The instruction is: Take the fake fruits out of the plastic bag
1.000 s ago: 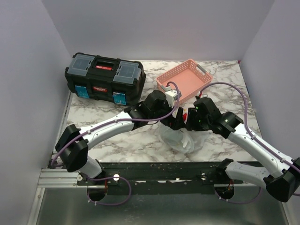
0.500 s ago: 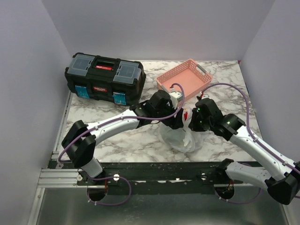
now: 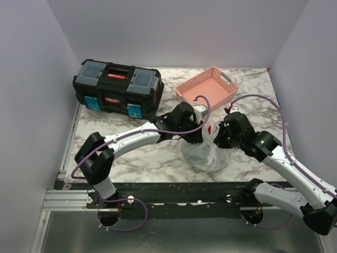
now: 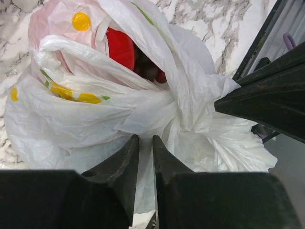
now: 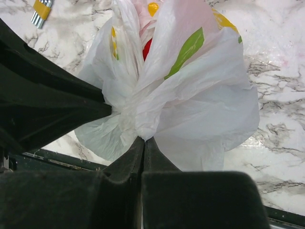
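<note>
The plastic bag [image 3: 204, 154] is crinkly white with yellow and green marks and lies on the marble table near its front edge. Its top is bunched upward between my two grippers. My left gripper [image 4: 143, 139] pinches a fold of the plastic bag [image 4: 95, 119], jaws almost together with film between them. My right gripper [image 5: 144, 140] is shut on a fold of the plastic bag [image 5: 200, 109] from the other side. Inside the bag's mouth the red apple [image 4: 120, 46] and dark grapes [image 4: 148, 70] show. A red patch of the apple [image 5: 147, 47] shows through a gap in the right wrist view.
A black toolbox [image 3: 117, 89] stands at the back left. A pink slotted basket [image 3: 207, 88] sits at the back, just behind the grippers. A small yellow and silver piece [image 5: 42, 10] lies on the marble. The black mounting rail [image 3: 179, 192] runs along the front edge.
Both grippers went from open to closed on the bag's top. The left gripper moved down at the bag, and the bag's neck is now gathered upward.
</note>
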You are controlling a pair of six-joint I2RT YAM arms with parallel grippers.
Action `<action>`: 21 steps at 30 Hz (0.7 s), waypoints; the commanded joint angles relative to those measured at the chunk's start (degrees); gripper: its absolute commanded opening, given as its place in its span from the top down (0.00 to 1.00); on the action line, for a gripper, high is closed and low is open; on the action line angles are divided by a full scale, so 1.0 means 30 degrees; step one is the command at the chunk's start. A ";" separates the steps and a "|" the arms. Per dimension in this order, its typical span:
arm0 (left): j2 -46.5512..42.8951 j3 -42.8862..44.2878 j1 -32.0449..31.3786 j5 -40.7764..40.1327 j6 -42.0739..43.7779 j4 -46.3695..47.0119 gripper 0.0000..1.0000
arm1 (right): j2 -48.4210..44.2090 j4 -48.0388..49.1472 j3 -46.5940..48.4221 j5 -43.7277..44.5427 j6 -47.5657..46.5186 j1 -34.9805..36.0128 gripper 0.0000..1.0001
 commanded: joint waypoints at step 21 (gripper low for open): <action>-0.5450 -0.1155 -0.0089 -0.4113 -0.0286 -0.0338 1.00 | -0.0696 0.4569 -0.1209 0.0429 0.0688 0.0137 0.99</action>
